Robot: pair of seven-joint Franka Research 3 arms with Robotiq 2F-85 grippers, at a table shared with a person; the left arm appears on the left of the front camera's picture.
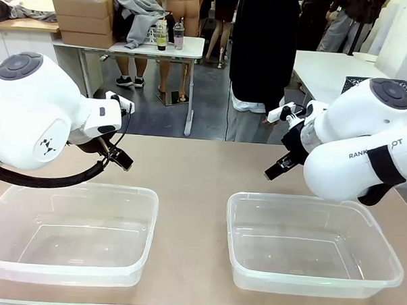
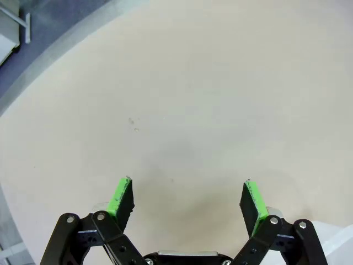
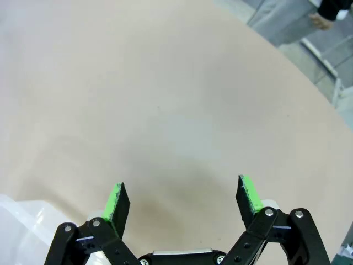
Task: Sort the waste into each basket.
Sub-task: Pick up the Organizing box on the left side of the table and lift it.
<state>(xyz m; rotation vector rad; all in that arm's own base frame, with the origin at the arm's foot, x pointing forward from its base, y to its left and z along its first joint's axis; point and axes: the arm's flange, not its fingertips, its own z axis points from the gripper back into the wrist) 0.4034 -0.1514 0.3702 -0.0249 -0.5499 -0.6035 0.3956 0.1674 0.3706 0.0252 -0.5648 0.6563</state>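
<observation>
Two clear plastic baskets stand on the tan table, the left basket (image 1: 145,198) and the right basket (image 1: 234,202), and both hold nothing. The waste is out of view. My left gripper (image 1: 124,160) hangs just behind the left basket's far edge. In the left wrist view it (image 2: 187,197) is open over bare tabletop. My right gripper (image 1: 276,170) hovers behind the right basket's far left corner. It (image 3: 181,197) is open too, with nothing between its green pads. A corner of the right basket (image 3: 15,221) shows at the lower left of the right wrist view.
A person in black (image 1: 262,54) stands at the table's far side. Behind is a white table (image 1: 329,67) with a dark lattice basket (image 1: 358,83) on it. Another table (image 1: 154,50), farther back on the left, carries boxes and bottles. Bare tabletop lies between and beyond the baskets.
</observation>
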